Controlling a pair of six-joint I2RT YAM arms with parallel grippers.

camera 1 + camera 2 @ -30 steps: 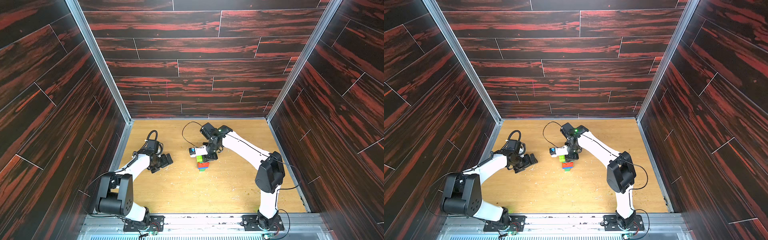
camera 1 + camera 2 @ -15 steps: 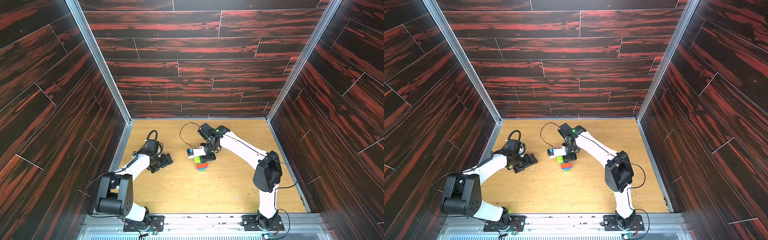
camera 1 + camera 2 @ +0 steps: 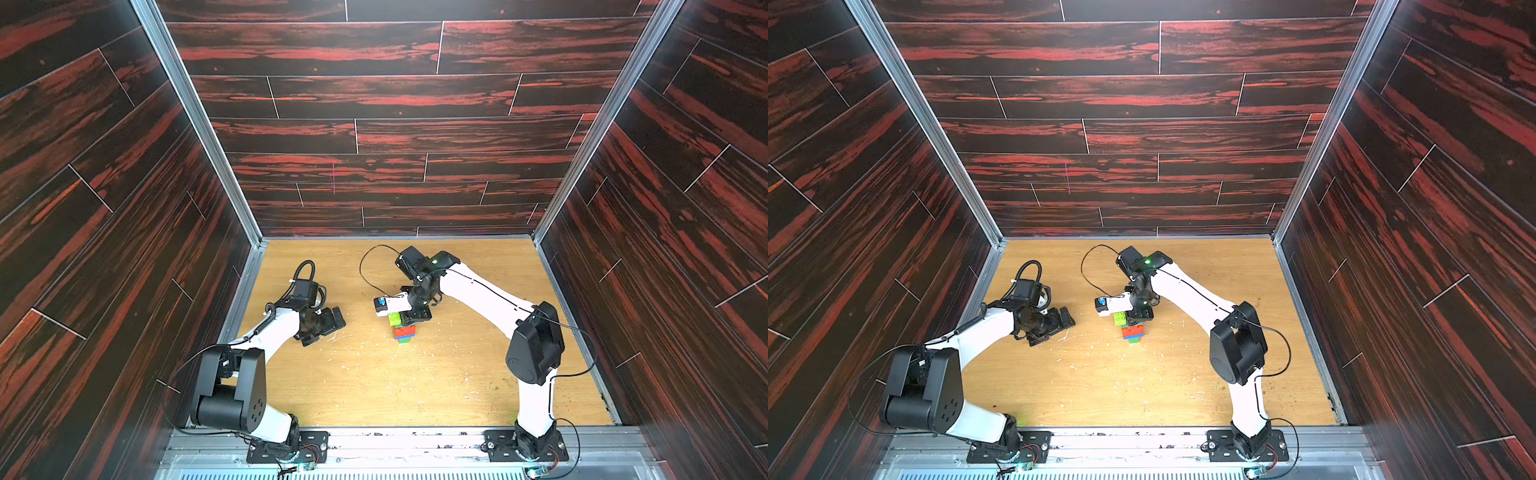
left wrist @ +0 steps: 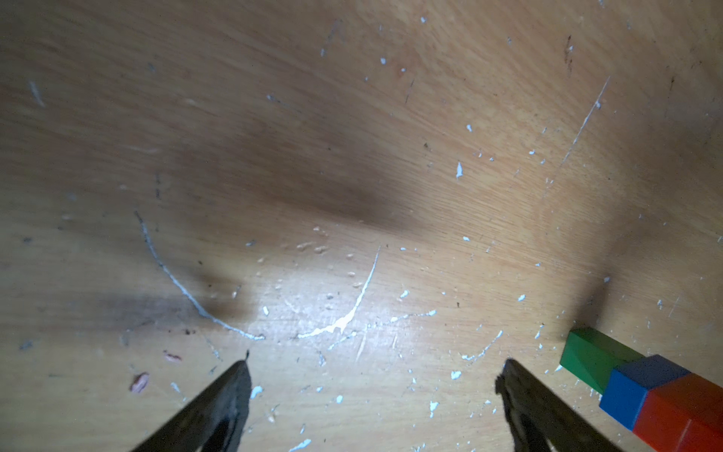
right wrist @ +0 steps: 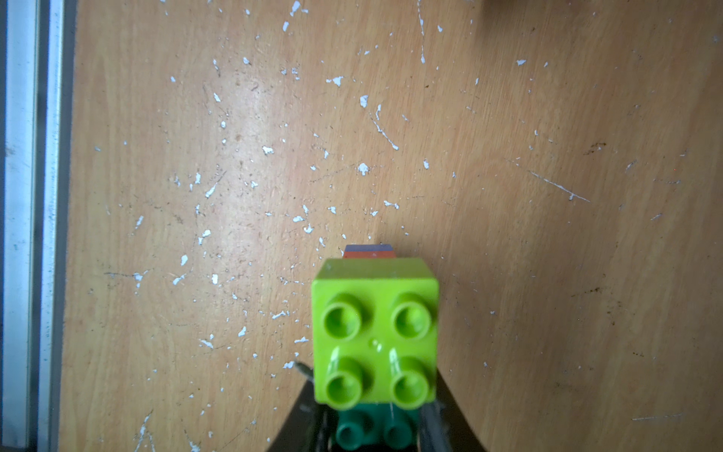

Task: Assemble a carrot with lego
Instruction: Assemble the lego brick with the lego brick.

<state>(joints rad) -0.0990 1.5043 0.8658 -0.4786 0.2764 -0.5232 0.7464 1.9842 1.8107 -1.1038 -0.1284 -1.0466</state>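
Note:
The carrot (image 3: 402,329) (image 3: 1132,329) is a stack of lego held roughly upright near the middle of the table. From the top down I see lime, red and blue bricks and a green tip. My right gripper (image 3: 417,316) (image 3: 1140,317) is shut on its upper part. The right wrist view looks down on the lime brick (image 5: 374,332), with a teal brick (image 5: 369,428) between the jaws of the right gripper (image 5: 371,395). My left gripper (image 3: 326,329) (image 3: 1053,328) (image 4: 373,371) is open and holds nothing, low over the table to the left of the carrot. The green tip (image 4: 587,358) sits at or just above the table.
The wooden table (image 3: 415,382) is scratched and flecked with white chips. Dark panelled walls close it in on three sides, and a metal rail (image 5: 23,219) runs along its edge. A black cable (image 3: 370,266) loops behind the right wrist.
The right arm has shifted slightly to the left with the carrot in its grip. The left arm has not moved.

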